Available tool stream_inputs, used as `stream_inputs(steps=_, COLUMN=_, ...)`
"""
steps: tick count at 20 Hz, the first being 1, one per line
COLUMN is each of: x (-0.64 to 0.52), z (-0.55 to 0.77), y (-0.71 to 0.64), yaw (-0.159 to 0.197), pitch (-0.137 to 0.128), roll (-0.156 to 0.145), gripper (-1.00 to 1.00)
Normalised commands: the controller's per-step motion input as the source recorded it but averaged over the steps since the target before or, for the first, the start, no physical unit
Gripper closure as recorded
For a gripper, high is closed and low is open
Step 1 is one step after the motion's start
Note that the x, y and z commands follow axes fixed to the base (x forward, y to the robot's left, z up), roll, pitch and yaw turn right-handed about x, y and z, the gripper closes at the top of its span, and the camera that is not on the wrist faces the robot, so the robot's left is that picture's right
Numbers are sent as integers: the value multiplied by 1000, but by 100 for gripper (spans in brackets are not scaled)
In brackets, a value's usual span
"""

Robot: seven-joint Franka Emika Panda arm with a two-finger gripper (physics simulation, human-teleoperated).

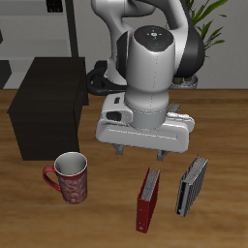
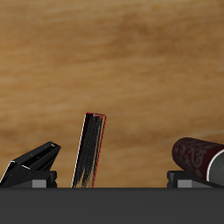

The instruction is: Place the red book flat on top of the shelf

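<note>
Red book [image 1: 148, 201]: thin hardcover standing upright on its edge near the table's front edge, spine facing the front, pale pages showing; nothing touches it.
Grey book [image 1: 191, 185]: stands just beside the red one, apart from it and leaning a little; too close for a careless descent.
Mug [image 1: 72, 177]: red patterned, on the red book's other side, well apart from it.
Gripper [image 1: 140, 152]: hangs above the books, a little farther back than the red one; two short fingers point down with a gap between them and hold nothing.
Wrist view: red book [image 2: 89, 149] upright, grey book [image 2: 31, 163] tilted, mug [image 2: 199, 156] lying across the frame edge.
Step in hand: reaching for the red book, by my judgement. Centre the fingers over its top edge, straddle the cover, then descend straight, clear of the grey book.
Shelf [image 1: 50, 105]: dark boxy cabinet farther back, flat top bare; the book must be turned flat before release.
</note>
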Motion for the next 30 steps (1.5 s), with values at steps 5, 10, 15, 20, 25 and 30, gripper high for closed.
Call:
stream_inputs(steps=5, x=13, z=-129, y=-72, yaw=-9, pitch=-10, roll=-5, gripper=-100)
stream_inputs(steps=10, x=31, z=-214, y=-37, yaw=-3, pitch=5, roll=-9, gripper=-100)
stream_inputs(steps=15, x=51, z=-218, y=0, yaw=-8, pitch=15, roll=-2, gripper=-100)
stream_inputs(steps=20, x=28, z=-194, y=58, yaw=-3, pitch=13, roll=3, gripper=-100)
stream_inputs(steps=25, x=26, z=-293, y=192, yaw=3, pitch=28, roll=26, gripper=-100)
stream_inputs(steps=30, x=12, z=-139, y=46, yaw=-6, pitch=21, roll=5, gripper=-100)
